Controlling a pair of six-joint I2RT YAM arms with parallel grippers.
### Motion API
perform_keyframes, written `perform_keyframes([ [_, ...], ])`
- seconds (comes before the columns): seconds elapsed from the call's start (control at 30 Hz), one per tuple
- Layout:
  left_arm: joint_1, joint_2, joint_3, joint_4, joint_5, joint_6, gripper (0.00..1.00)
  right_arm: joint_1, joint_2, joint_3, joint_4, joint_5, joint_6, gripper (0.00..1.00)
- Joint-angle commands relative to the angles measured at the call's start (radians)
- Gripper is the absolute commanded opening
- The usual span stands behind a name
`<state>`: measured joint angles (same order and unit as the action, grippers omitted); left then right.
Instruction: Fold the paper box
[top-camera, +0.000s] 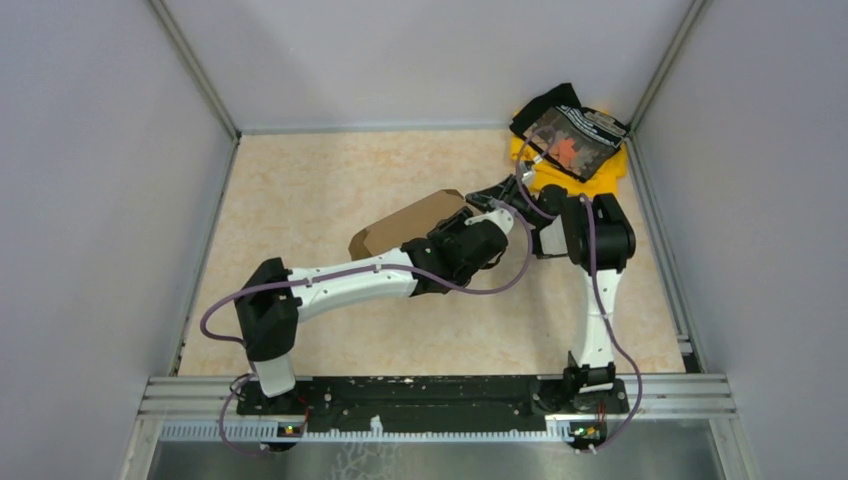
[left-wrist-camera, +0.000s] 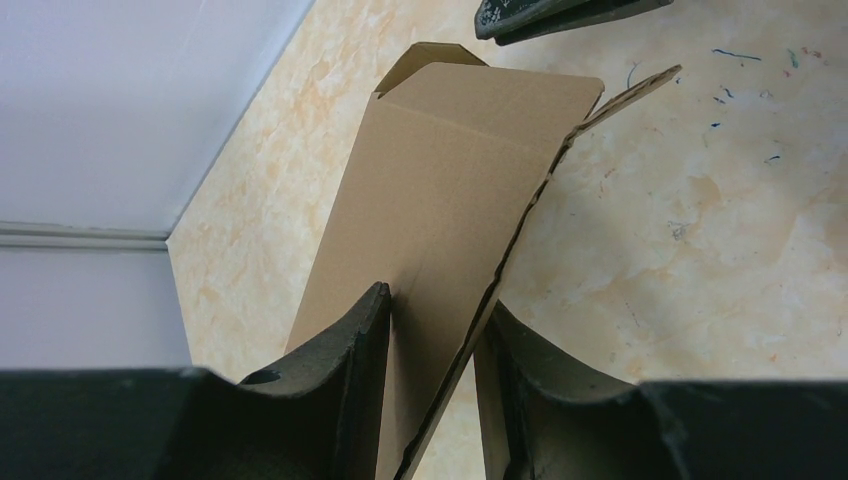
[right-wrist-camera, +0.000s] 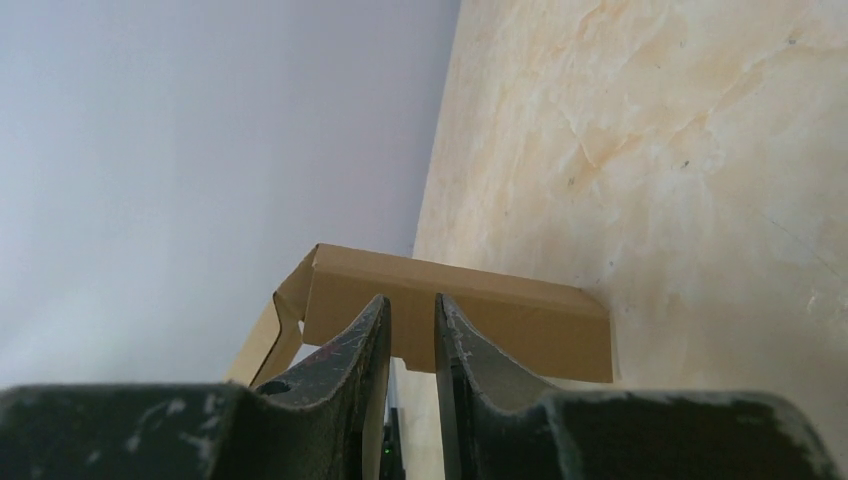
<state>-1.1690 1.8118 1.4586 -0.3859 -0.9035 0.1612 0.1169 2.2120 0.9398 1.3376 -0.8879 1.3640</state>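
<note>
Status: the fold is partway done, by the look of it. The paper box (top-camera: 405, 225) sits mid-counter, raised at an angle rather than lying flat. One big panel is up. The end flap (left-wrist-camera: 430, 55) is only bent over, not tucked, and the side flap (left-wrist-camera: 640, 85) sticks out loose to the right. No closed box shape yet. Likely left to do: square the walls, fold the flaps in, seat the tabs and shut the lid.

The left gripper (left-wrist-camera: 437, 300) is pinching the raised panel, with cardboard between both fingers. The right gripper (right-wrist-camera: 410, 300) has its jaws nearly together with a thin slit between them, sitting at the box's right end. The right wrist view shows a cardboard face behind the fingers, but it can't be told whether they actually clamp anything.

Room: the counter (top-camera: 330, 180) is bare to the left of the box and beyond it, up to the side and rear walls (top-camera: 100, 200). The middle is crowded, since both arms converge there and the left arm (top-camera: 350, 280) runs just below the box. The cloth pile (top-camera: 572, 148) fills the far right corner, close to the right arm (top-camera: 600, 235) elbow, so that arm has little room to swing outward. Safer to work the box toward the left.
</note>
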Motion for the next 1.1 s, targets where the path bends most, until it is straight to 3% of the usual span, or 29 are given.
perform_keyframes([
  [0.0, 0.005, -0.031, 0.039, -0.032, 0.046, -0.039, 0.09, 0.005, 0.020, 0.028, 0.018, -0.001, -0.035, 0.23],
  [1.07, 0.026, -0.026, 0.077, -0.070, 0.146, -0.074, 0.10, 0.060, 0.056, 0.013, 0.085, -0.039, -0.033, 0.22],
])
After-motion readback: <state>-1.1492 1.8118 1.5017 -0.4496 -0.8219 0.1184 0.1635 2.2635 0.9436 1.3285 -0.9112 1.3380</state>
